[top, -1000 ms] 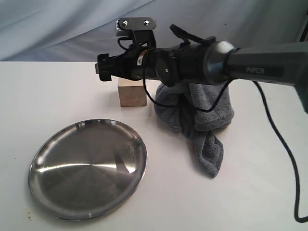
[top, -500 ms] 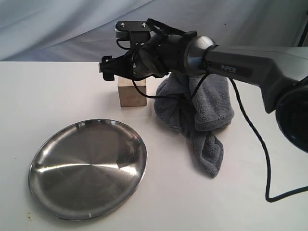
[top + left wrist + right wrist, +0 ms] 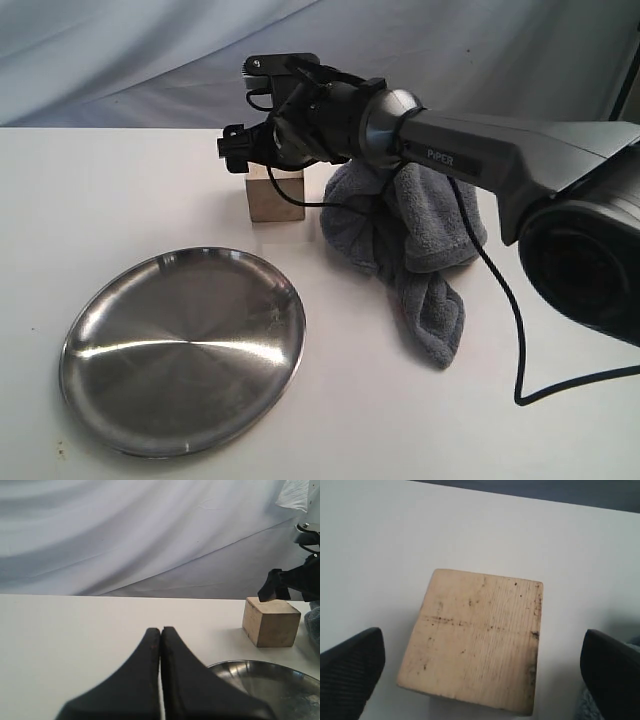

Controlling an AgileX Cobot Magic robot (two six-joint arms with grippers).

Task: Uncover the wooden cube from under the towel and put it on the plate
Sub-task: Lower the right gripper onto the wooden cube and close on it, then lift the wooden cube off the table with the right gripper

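Cube uncovered; grasp and transfer to plate judged outstanding.
Wooden cube [image 3: 275, 193] sat bare, just beyond plate [image 3: 180, 350], with towel [image 3: 420, 240] heaped at its right. Right gripper [image 3: 237, 150] hung over cube, fingers spread and empty; left gripper [image 3: 161, 645] pressed closed, empty.

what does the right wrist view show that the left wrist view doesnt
Only the right wrist view: the top face of the wooden cube seen from above, with grain and dark specks, lying between the spread fingertips of the open right pincer. Only the left wrist view: the shut left pincer and part of the plate. Both: the cube, the white table, and some part of the right pincer.
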